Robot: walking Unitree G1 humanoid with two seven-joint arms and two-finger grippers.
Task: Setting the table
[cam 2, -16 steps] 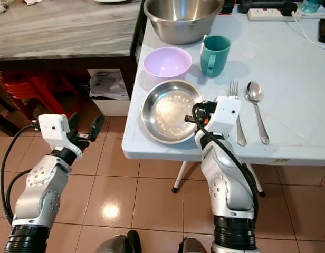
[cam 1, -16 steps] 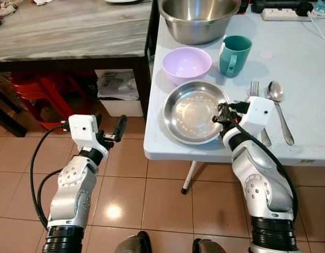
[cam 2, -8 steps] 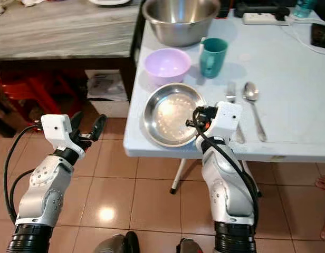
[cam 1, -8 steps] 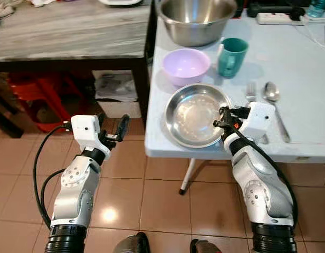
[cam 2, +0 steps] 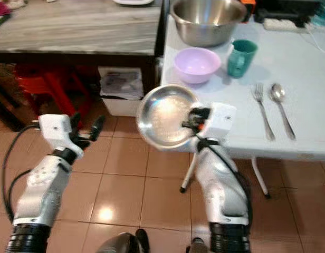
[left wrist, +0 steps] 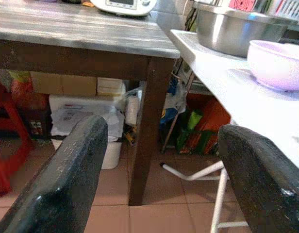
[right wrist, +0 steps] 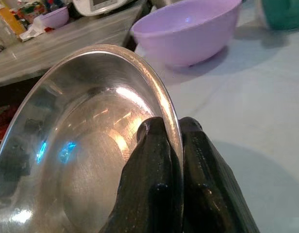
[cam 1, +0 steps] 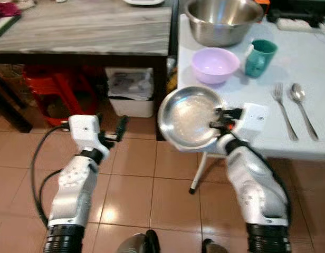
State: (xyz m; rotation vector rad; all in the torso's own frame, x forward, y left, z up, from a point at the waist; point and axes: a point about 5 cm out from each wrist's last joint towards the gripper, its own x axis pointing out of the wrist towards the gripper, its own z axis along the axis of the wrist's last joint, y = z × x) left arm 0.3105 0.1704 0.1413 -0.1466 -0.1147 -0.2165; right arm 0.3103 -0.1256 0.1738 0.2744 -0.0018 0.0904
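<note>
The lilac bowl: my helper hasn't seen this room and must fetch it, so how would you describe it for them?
Go to the pale blue table beside the grey wooden counter. Near the table's left edge, in front of the big steel mixing bowl and left of the teal mug, stands the lilac bowl. It is the small plastic one, not shiny metal like the mixing bowl or the plate in the right hand.

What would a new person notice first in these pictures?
The right hand pinches the rim of a steel plate, which hangs out past the white table's left edge, above the tiled floor. Behind it on the table stand a lilac bowl and a green mug.
</note>
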